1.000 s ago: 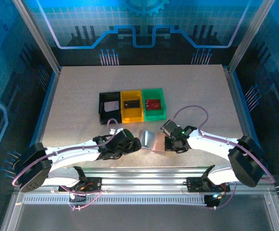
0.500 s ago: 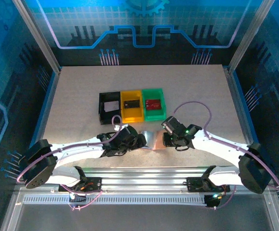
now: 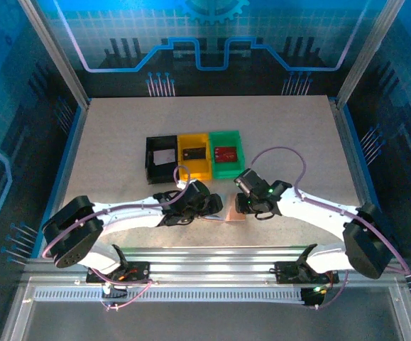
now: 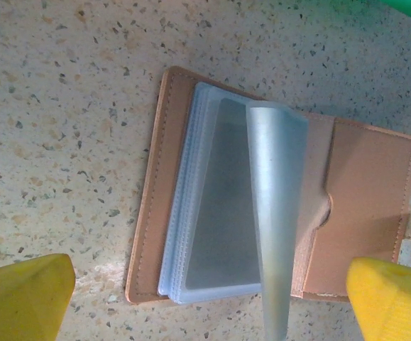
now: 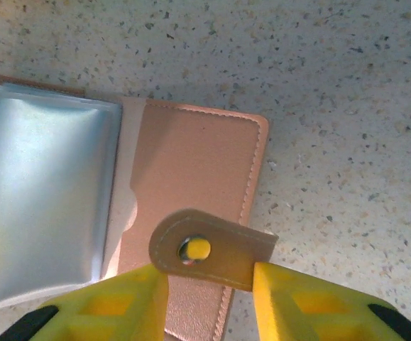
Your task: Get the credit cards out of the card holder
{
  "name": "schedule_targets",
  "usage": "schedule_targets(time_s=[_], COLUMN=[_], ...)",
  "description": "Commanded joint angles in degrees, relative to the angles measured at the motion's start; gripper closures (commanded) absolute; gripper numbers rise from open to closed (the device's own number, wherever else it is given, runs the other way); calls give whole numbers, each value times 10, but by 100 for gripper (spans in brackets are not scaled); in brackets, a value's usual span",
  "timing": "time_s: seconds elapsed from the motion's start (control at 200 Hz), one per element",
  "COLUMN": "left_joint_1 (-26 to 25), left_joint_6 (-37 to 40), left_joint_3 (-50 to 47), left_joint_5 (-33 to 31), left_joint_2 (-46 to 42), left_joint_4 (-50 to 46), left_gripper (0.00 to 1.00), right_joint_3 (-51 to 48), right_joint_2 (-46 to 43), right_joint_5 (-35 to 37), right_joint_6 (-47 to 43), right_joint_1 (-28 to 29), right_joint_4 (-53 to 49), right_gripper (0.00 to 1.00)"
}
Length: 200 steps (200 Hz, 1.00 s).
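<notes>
Left gripper (image 3: 202,206): jaws spread wide. In its wrist view the yellow fingertips (image 4: 22,298) sit in the two bottom corners, with the open card holder (image 4: 226,192) lying between and beyond them. It holds nothing, and no contact is visible.

Right gripper (image 5: 209,288): jaws parted partway. The snap tab (image 5: 212,249) lies across the gap between its yellow fingers (image 5: 113,307). Can't tell if they pinch it or only touch it.

Counts:
- One card holder, lower middle of the top view (image 3: 223,209), on the table (image 3: 120,128), between the two grippers and just beside each.
- Three trays in a row above it: black tray (image 3: 151,168), yellow tray (image 3: 195,169), green tray (image 3: 228,168).
- Three cards, one per tray: white card (image 3: 165,156), dark card (image 3: 193,152), red card (image 3: 225,151).

The card holder lies open and flat, tan covers on the outside and a stack of pale sleeves on its left half. One clear sleeve (image 4: 272,213) stands up on edge in the left wrist view.

Hard to make out:
- The sleeves can't be counted.
- Can't tell whether any card is left in them.
- The lower right of the holder is cut off by the fingertip in the left wrist view.
- Most of the holder is hidden by the grippers from above.
</notes>
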Motion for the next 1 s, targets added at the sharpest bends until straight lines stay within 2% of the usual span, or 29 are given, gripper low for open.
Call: schedule_targets(time_s=[0.0,0.46,0.665,0.995], left_joint_1=[8,10,9,4], left_joint_6=[16,-16,-33,-20], left_joint_3=[20,14,10,20], left_joint_5=[10,59,77,72], left_joint_2=[5,41,53,63], left_joint_4=[9,93,137,108], left_gripper=[1,1,1,1], right_joint_3=[-8,-46,-59,-64], right_joint_2=[26,90,101,95], right_joint_5=[-7,-23,-31,-36], right_joint_6=[-9,-3,-1,-4], right_joint_1=[-10,-20,-23,-28], right_joint_4=[32,98,115,119], right_gripper=[68,85,88,91])
